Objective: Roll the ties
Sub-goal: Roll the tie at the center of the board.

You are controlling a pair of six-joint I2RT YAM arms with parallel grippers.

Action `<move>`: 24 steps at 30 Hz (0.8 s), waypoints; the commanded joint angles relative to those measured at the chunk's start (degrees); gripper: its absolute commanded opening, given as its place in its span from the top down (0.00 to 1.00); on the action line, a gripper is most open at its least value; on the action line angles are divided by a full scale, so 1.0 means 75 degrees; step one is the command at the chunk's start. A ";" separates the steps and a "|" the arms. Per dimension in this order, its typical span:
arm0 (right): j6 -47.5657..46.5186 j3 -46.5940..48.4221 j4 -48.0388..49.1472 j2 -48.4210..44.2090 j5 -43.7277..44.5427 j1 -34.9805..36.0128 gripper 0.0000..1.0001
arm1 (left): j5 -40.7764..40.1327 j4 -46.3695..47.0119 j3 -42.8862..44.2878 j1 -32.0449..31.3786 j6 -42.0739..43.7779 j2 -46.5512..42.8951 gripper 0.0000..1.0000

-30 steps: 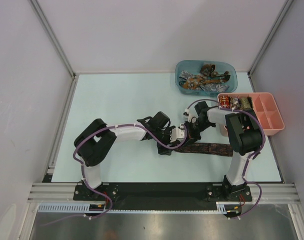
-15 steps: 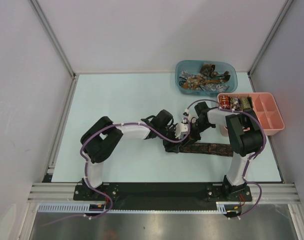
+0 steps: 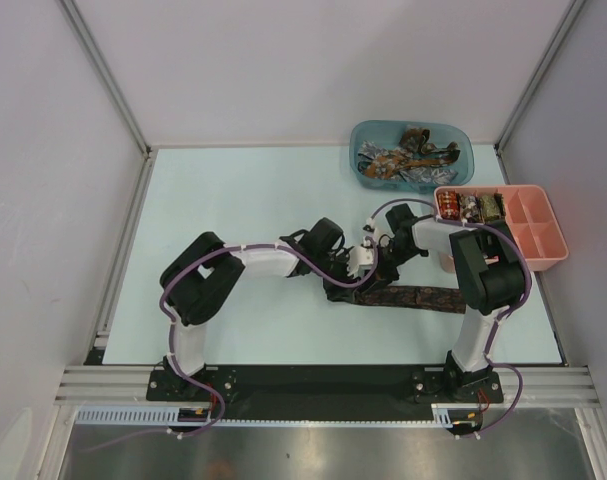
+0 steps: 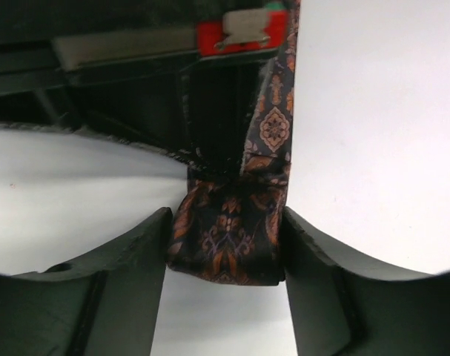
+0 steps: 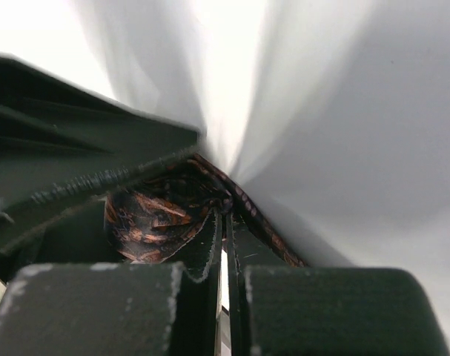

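Observation:
A dark brown tie with an orange pattern [image 3: 413,297] lies along the table near its front right. Its left end is rolled into a small coil [image 4: 228,241]. My left gripper [image 3: 345,283] is closing on that coil, one finger [image 4: 136,274] on each side of it [image 4: 225,256]. My right gripper [image 3: 376,268] meets it from the far side. Its fingers are nearly together [image 5: 226,222] and pinch the tie's fabric [image 5: 158,219] at their tips. The tie's strip runs up past the right gripper's body [image 4: 273,126].
A blue tub [image 3: 469,160] with several loose ties stands at the back right. A pink compartment tray [image 3: 543,238] sits right of the arms, with rolled ties [image 3: 468,206] in its far left cells. The right arm's elbow [image 3: 488,270] stands over the tie's right end.
My left arm has stretched to the right and its gripper has shifted right along the tie toward the right gripper. The flat part of the tie is shorter. The right gripper has barely moved.

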 commanded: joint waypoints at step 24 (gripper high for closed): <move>-0.0653 0.0863 -0.1192 0.0233 -0.0938 -0.0339 0.75 | -0.2616 -0.3262 0.0912 -0.1245 0.2099 0.0646 0.64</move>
